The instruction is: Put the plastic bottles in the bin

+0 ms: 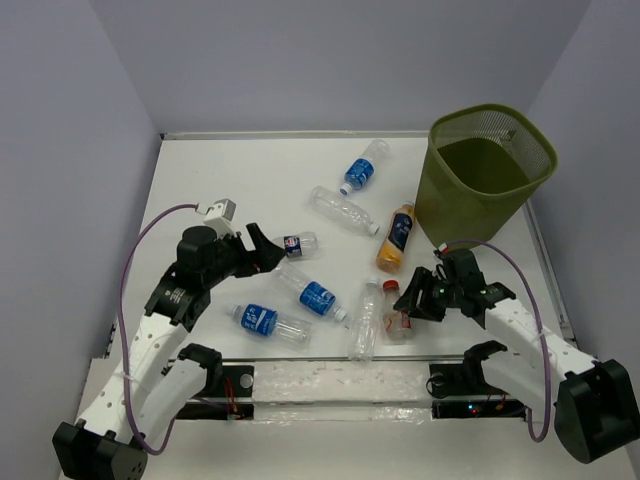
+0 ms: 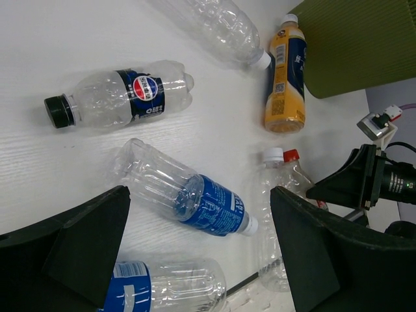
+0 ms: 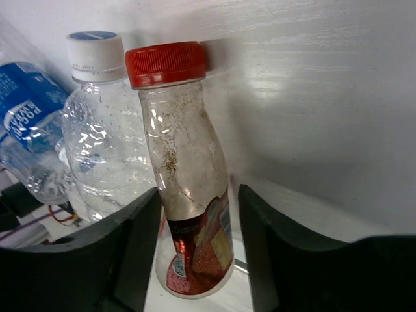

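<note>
Top external view showed nothing visible in the bin (image 1: 490, 180); all eight plastic bottles (image 1: 310, 293) lay on the table (image 1: 230, 180). Right gripper (image 3: 198, 195) straddled the red-capped bottle (image 3: 188, 182), whether clamped could not be told; left gripper (image 2: 200, 195) hung fingers wide apart above others.

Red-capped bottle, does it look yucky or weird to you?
Yes. The red-capped bottle has brownish specks all over its clear wall, so it looks dirty. I see no spill around it.
</note>
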### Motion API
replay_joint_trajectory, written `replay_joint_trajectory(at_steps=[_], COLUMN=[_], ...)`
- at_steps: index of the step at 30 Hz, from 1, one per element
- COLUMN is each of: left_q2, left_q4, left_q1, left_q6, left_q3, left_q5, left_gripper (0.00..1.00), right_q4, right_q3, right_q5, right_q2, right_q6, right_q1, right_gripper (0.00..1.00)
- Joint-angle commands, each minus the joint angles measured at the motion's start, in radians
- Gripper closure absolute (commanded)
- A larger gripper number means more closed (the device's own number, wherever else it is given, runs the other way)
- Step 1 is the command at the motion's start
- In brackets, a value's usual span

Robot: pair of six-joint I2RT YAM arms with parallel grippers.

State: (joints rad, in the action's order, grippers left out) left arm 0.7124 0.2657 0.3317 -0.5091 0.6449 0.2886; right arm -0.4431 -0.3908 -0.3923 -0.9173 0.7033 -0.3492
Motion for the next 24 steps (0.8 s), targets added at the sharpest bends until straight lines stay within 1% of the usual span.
replay_joint_trajectory(at_steps=[1,4,5,7,9,10,11,12,14,16,17,19,20,23,24], left_q2=[0.004,0.005,0.007,0.009,0.01,0.01,0.012,0.01,0.009,0.006,0.002,-0.001,-0.001,0.004,0.009], left_q4=[-0.037,-0.037,-0.039,-0.04,-0.04,-0.04,-0.043,-0.043,-0.045,-0.046,-0.046,-0.049,-0.054,-0.063,-0.065], left_q1=[-0.005,-0.005,-0.005,-0.006,-0.006,-0.006,-0.008,-0.008,-0.008,-0.01,-0.008,-0.008,-0.008,-0.008,-0.01], left_q6=[0.018,0.018,0.018,0.018,0.018,0.018,0.018,0.021,0.021,0.021,0.021,0.023,0.024,0.027,0.03], left_q3=[-0.014,-0.014,-0.014,-0.014,-0.014,-0.016,-0.016,-0.016,-0.016,-0.017,-0.017,-0.017,-0.017,-0.022,-0.022], left_q5=[0.034,0.034,0.035,0.038,0.043,0.047,0.047,0.05,0.057,0.058,0.061,0.067,0.072,0.101,0.124], left_gripper=[0.01,0.01,0.01,0.01,0.01,0.01,0.01,0.01,0.01,0.01,0.01,0.01,0.01,0.01,0.01], right_q4=[0.08,0.061,0.049,0.006,-0.029,-0.072,-0.095,-0.118,-0.198,-0.285,-0.313,-0.362,-0.367,-0.336,-0.309], right_q3=[0.003,-0.005,-0.014,-0.023,-0.036,-0.049,-0.059,-0.069,-0.115,-0.169,-0.253,-0.356,-0.476,-0.659,-0.768], right_q5=[0.0,0.018,0.024,0.042,0.058,0.075,0.081,0.084,0.101,0.104,0.105,0.102,0.099,0.104,0.137], right_q2=[-0.012,0.017,0.026,0.061,0.087,0.116,0.132,0.147,0.197,0.227,0.239,0.259,0.25,0.206,0.166], right_q6=[0.015,0.022,0.021,0.022,0.015,0.012,0.009,0.004,-0.001,-0.014,-0.021,-0.036,-0.05,-0.108,-0.122], right_q1=[-0.022,-0.022,-0.022,-0.022,-0.022,-0.022,-0.022,-0.022,-0.022,-0.022,-0.022,-0.022,-0.022,-0.022,-0.022], right_gripper=[0.54,0.72,0.73,0.8,0.82,0.83,0.88,0.9,0.91,0.96,0.97,1.0,1.0,1.0,1.0])
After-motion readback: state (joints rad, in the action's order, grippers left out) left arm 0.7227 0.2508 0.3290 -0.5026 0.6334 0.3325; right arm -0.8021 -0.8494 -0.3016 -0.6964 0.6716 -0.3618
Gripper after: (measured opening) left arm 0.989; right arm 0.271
